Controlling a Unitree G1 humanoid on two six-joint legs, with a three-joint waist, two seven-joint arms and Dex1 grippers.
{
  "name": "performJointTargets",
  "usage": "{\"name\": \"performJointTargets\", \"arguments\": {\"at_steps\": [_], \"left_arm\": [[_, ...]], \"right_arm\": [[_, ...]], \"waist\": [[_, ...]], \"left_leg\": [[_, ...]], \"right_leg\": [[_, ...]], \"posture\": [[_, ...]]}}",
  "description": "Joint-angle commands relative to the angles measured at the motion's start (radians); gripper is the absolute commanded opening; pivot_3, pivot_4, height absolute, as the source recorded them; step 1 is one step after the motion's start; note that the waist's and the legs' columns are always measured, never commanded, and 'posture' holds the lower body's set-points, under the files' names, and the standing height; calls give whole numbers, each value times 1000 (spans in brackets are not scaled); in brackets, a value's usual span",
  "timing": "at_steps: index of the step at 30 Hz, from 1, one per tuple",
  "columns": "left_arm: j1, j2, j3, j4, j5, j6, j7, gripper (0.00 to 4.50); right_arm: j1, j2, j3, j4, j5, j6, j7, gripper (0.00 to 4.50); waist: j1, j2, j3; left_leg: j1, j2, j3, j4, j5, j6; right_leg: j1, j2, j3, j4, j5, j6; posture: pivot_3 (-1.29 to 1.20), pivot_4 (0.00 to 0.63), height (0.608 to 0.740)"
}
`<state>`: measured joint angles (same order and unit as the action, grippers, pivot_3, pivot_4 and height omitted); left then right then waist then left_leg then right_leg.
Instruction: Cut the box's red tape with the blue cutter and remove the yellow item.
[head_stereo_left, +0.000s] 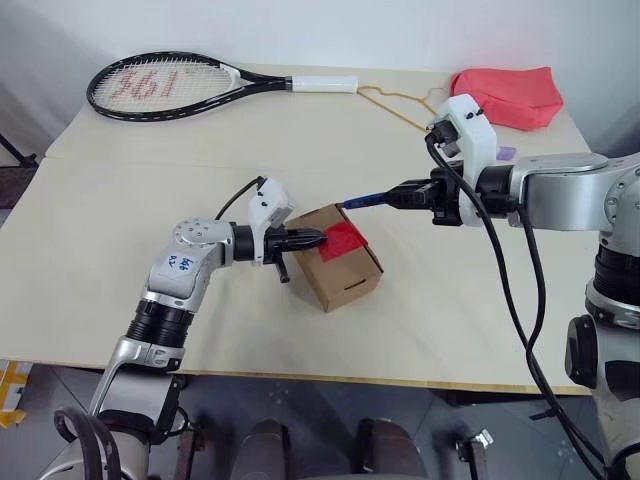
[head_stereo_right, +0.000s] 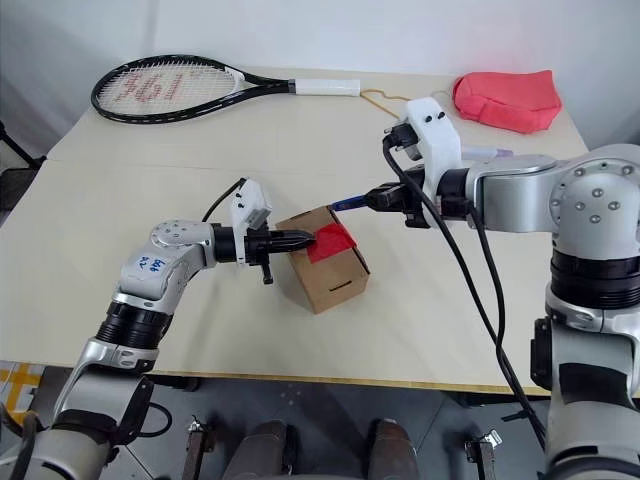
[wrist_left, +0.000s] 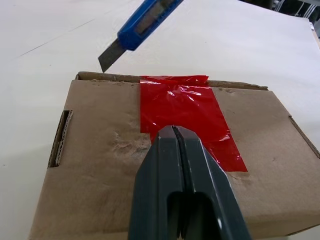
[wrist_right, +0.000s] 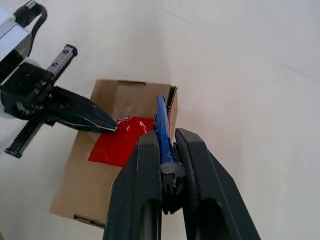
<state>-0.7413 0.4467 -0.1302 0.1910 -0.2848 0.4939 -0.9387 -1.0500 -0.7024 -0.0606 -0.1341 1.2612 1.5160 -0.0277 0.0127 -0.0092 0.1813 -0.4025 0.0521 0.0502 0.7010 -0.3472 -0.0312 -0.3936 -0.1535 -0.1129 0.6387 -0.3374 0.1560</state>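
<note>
Left gripper (head_stereo_left: 318, 238): fingers (wrist_left: 175, 165) pressed together with nothing between them, tips set on the near end of the red tape (wrist_left: 187, 112), pinning the box (head_stereo_left: 345, 275) from the robot's left.

Right gripper (head_stereo_left: 395, 198): fingers (wrist_right: 145, 170) pinching the handle of the blue cutter (head_stereo_left: 365, 200), which runs straight out ahead of them as an extension of the gripper's own line.

Blue cutter: long axis forward from the right fingers and slightly downward, toward the robot's left; the bared blade (wrist_left: 109, 56) leads, pointing at the box's far top edge, near its corner, beside the tape. Blade tip hovers just above and just beyond that edge, apart from the cardboard (no contact visible in the left wrist view).

Red tape: long axis runs from the left fingertips across the lid to the edge under the blade, so a cut along it would likely travel toward the left fingertips.

Box: on the table (head_stereo_left: 120, 260), between the two grippers, slot side facing the robot; the right gripper carries the tool, the left touches the box.

Yellow item: presumably inside the taped box.
</note>
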Motion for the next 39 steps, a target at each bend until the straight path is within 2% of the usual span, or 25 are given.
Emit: {"name": "performJointTargets", "arguments": {"at_steps": [1,17,22,26,29,32,39], "left_arm": [[19,8,-11,-4,18,11,4,0],[20,9,-14,-5,22,14,7,0],[11,17,-34,2,54,8,19,0],[1,26,-77,27,111,-15,29,0],[-5,20,-87,42,125,-13,37,0],[-3,5,-103,65,143,-25,47,0],[31,-29,-117,64,148,-17,70,0]], "right_arm": [[-18,3,-39,-28,-26,7,20,146],[28,50,-62,-70,-137,77,94,146],[5,22,-21,-59,-169,98,141,146],[-62,-12,70,0,-168,98,194,146],[-134,-14,111,119,-86,98,196,146],[-217,-71,255,151,-109,98,249,146],[-395,-79,452,314,-69,98,320,146]], "waist": [[0,0,0],[-2,0,0],[-2,0,0],[-2,1,0],[-9,0,0],[-13,1,-1],[-10,1,-2]], "left_leg": [[0,0,0,0,0,0],[0,0,0,0,0,0],[1,0,0,0,0,0],[2,0,1,0,0,0],[4,0,2,0,1,0],[5,0,3,0,2,1],[9,0,4,-1,2,1]], "right_leg": [[0,0,0,0,0,0],[0,0,0,1,0,0],[0,0,0,2,0,0],[0,0,2,3,0,0],[1,0,3,4,0,-1],[1,0,5,4,1,-1],[4,0,7,5,1,-1]], "posture": [[0,150,740],[0,150,740],[0,150,740],[0,150,740],[0,150,740],[0,150,740],[0,150,740]]}}
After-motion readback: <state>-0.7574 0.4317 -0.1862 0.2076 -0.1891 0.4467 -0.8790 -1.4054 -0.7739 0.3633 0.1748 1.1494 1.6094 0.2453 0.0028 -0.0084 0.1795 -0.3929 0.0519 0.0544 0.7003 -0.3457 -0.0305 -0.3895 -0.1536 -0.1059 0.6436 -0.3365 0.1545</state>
